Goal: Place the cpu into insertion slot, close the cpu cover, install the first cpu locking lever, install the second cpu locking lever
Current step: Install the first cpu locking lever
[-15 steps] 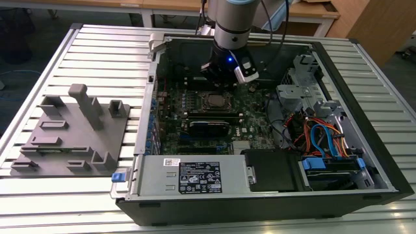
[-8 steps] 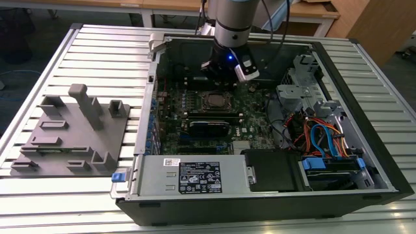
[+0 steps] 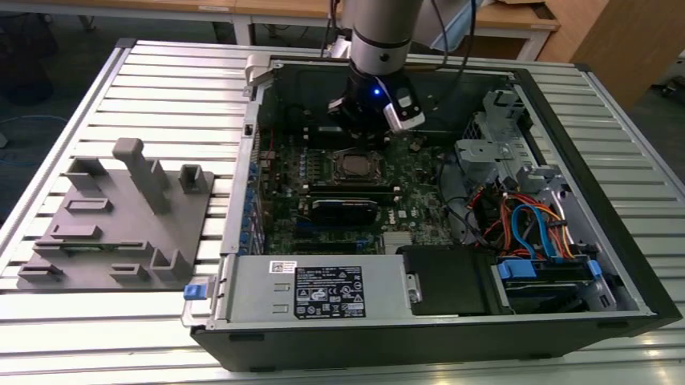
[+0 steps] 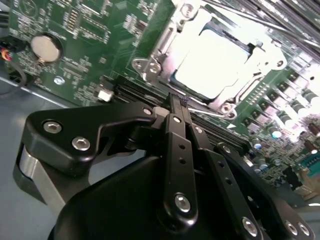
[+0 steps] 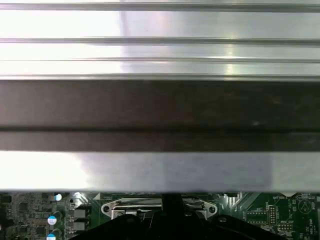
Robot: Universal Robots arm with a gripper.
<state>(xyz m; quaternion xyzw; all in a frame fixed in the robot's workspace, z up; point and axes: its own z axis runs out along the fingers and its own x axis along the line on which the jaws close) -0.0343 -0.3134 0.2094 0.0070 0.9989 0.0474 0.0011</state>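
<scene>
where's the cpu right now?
In the exterior view the cpu sits in the insertion slot on the green board inside the open case, right by the end effector.

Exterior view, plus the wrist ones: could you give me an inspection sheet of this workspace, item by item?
Surface: slatted metal table carrying an open computer case.
Job's things: cpu on the green board, cpu cover lying flat around it.
Clutter: grey fixture block at the exterior view's left.
Grippers: gripper shut, its tips close beside the cover's edge.
Cables: orange and blue cables inside the case.
Surroundings: wooden desks behind the table.
</scene>
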